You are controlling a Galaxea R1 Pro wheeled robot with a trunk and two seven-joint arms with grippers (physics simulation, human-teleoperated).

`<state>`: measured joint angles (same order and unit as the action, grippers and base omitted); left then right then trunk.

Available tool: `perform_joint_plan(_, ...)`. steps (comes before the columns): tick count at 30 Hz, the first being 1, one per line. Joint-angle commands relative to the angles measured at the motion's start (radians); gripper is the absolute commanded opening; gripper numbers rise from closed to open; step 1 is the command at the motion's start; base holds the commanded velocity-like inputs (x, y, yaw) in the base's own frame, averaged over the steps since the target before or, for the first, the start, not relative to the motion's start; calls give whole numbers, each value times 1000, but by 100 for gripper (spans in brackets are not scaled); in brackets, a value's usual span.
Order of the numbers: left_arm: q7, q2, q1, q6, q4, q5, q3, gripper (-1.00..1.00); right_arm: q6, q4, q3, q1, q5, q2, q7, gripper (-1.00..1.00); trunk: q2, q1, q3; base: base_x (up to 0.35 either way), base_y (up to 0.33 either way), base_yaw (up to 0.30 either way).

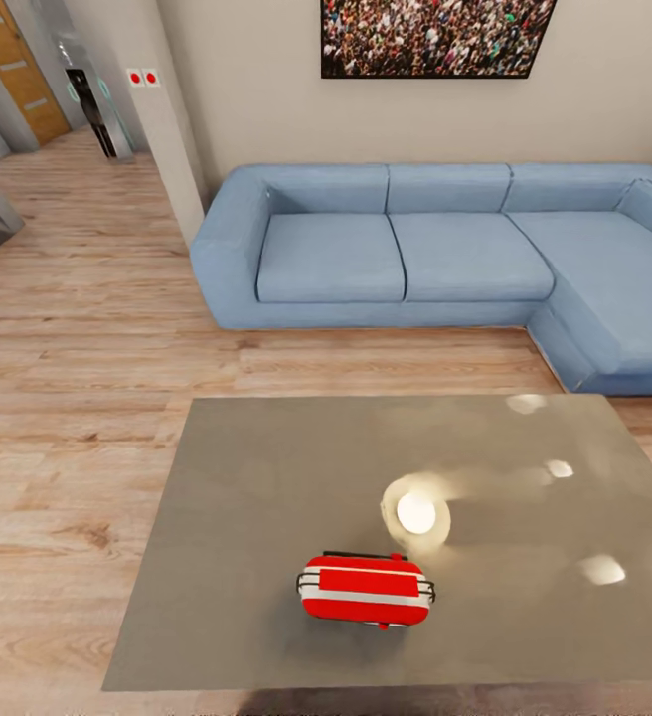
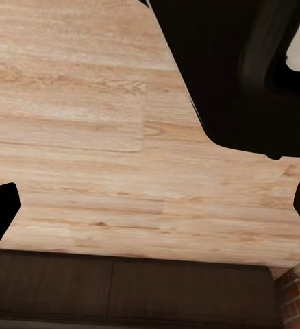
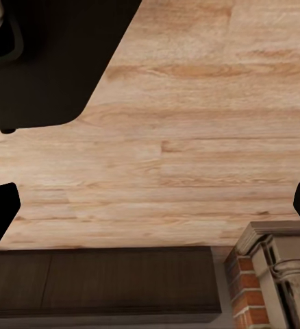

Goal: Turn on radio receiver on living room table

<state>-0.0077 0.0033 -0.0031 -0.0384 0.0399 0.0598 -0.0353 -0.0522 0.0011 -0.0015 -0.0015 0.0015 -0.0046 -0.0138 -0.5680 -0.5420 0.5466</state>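
Smooth wood-plank floor (image 1: 78,328) spans the living room; a soft blue L-shaped sofa (image 1: 435,254) sits at twelve o'clock. The glossy grey table (image 1: 246,517) carries the rounded red radio receiver (image 1: 366,590) near its six o'clock edge. My left gripper (image 2: 150,205) and right gripper (image 3: 150,205) hang spread wide over floorboards, nowhere near it.

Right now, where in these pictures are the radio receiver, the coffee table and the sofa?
radio receiver (image 1: 366,590): head view, on the middle of its red body.
coffee table (image 1: 256,507): head view, on a bare part of its grey glossy top.
sofa (image 1: 331,259): head view, on its left seat cushion.
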Motion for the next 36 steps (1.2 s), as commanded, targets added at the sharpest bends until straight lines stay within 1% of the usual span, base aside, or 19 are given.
perform_joint_plan(1,0,0,0,0,0,0,0,100,0,0,0,0,0,0,0,100,0,0,2,0,0,0)
perform_joint_plan(16,0,0,0,0,0,0,0,100,0,0,0,0,0,0,0,100,0,0,23,0,0,0)
perform_joint_plan(31,1,-1,0,0,0,2,-3,100,3,0,4,0,-1,0,2,100,0,0,25,0,0,0)
perform_joint_plan(36,0,-6,0,-1,4,3,-7,100,4,0,6,0,3,-2,6,100,0,0,25,0,0,0)
